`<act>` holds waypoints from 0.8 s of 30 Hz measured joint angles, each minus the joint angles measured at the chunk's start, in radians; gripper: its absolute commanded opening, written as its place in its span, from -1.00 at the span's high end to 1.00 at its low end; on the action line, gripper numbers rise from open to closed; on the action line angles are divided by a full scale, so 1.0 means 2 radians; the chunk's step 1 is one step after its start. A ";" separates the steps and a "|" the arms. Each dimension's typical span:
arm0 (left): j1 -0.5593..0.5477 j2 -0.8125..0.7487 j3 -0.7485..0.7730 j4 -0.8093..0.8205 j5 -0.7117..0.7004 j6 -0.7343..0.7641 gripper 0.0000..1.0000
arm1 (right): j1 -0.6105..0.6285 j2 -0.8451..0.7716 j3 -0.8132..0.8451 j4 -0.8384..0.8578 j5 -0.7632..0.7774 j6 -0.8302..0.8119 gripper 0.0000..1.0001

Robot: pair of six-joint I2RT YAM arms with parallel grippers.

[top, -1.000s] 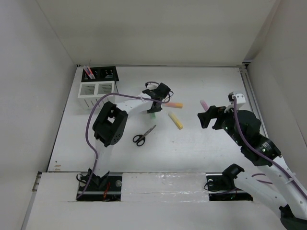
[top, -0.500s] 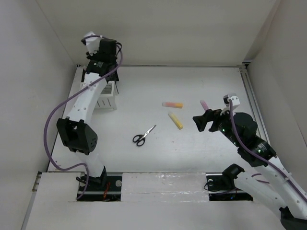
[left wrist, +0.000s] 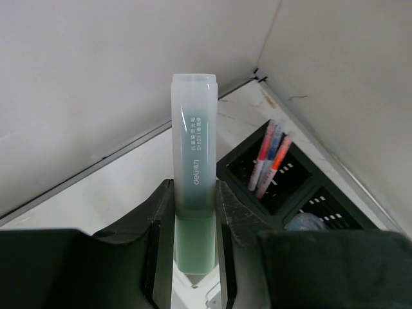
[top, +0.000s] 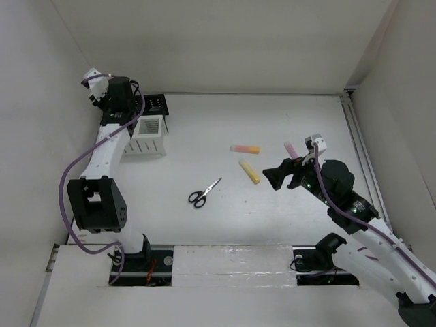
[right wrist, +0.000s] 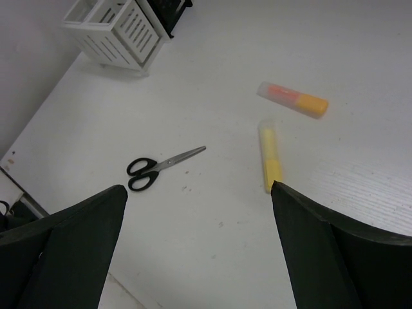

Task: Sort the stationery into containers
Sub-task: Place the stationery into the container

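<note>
Swung leftward since a moment ago, the left fingers (left wrist: 161, 215) clench the green marker (left wrist: 194, 161), holding it raised near the black mesh holder (left wrist: 302, 187) and white box (top: 148, 136). Right fingers (right wrist: 96, 222) gape wide above the table (right wrist: 212, 77), over the scissors (right wrist: 164, 166) and yellow marker (right wrist: 270, 156).

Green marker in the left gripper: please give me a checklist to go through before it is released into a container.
1. Green marker clamped between the left gripper fingers: ok.
2. Marker in line with the fingers, not skewed: ok.
3. Marker directly above a cell of the black mesh holder: cannot tell; in the left wrist view the holder lies off to the right.
4. Free room beside the pens in their cell: ok.
5. Right gripper open and well away from the holder: ok.
</note>
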 measured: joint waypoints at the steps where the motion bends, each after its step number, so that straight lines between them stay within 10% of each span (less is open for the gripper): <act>1: -0.001 -0.001 -0.005 0.015 0.003 0.004 1.00 | 0.000 0.001 0.000 0.002 -0.001 0.000 -1.00; 24: -0.004 0.054 -0.081 0.137 0.027 0.032 1.00 | 0.000 0.001 -0.010 0.027 -0.010 -0.001 -1.00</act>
